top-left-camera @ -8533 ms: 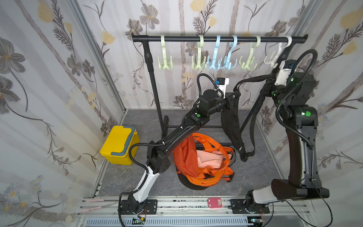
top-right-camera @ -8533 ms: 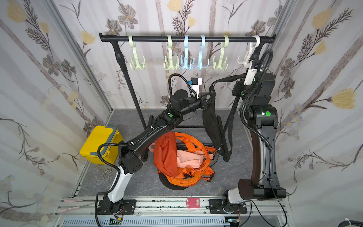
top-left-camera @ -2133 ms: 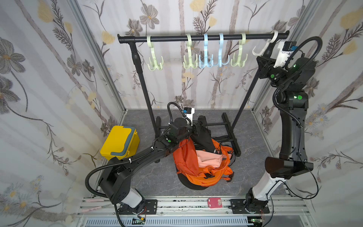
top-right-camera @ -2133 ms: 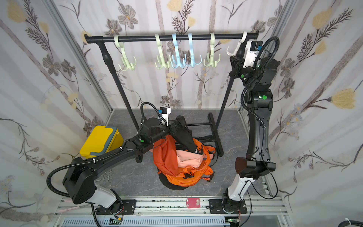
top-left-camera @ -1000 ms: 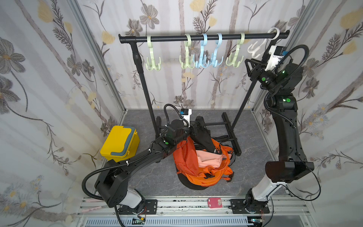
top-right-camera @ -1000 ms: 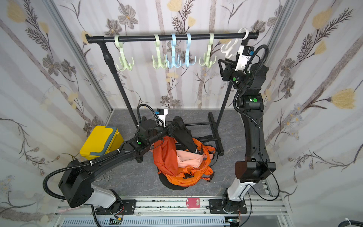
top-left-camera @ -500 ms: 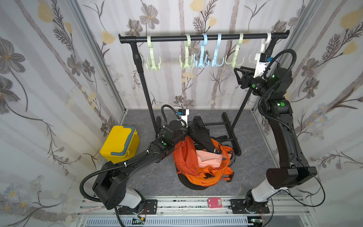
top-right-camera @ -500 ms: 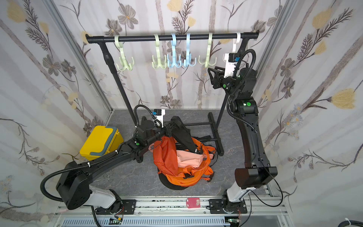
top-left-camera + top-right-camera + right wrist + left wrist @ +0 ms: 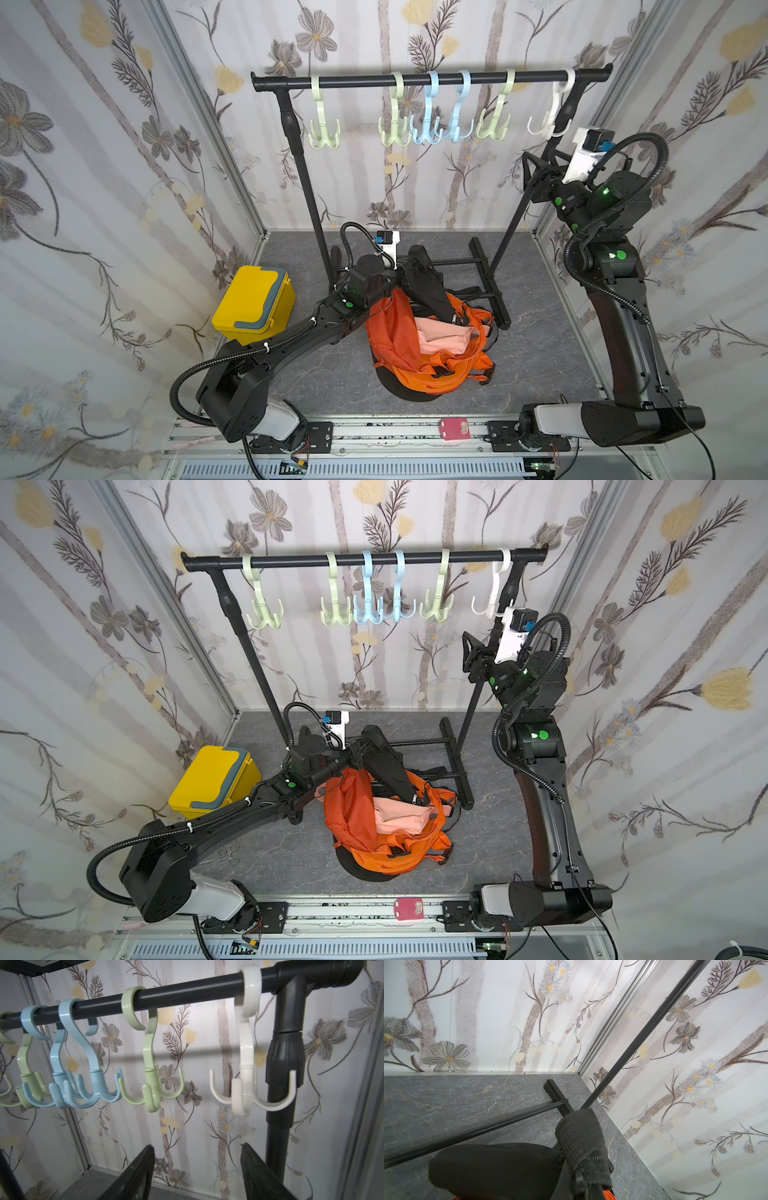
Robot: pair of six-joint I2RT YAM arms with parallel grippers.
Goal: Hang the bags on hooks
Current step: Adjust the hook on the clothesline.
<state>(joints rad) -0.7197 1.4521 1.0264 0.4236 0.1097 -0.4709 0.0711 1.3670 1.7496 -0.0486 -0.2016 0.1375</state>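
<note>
The rack [image 9: 432, 79] stands at the back. The orange bag [image 9: 399, 332] lies heaped on the floor [image 9: 324, 374] in front of it. Low over the bag, the left gripper [image 9: 402, 270] is clamped on a black sling bag. The right gripper [image 9: 197, 1147] hangs spread and empty just below the white hook [image 9: 247, 1084].
</note>
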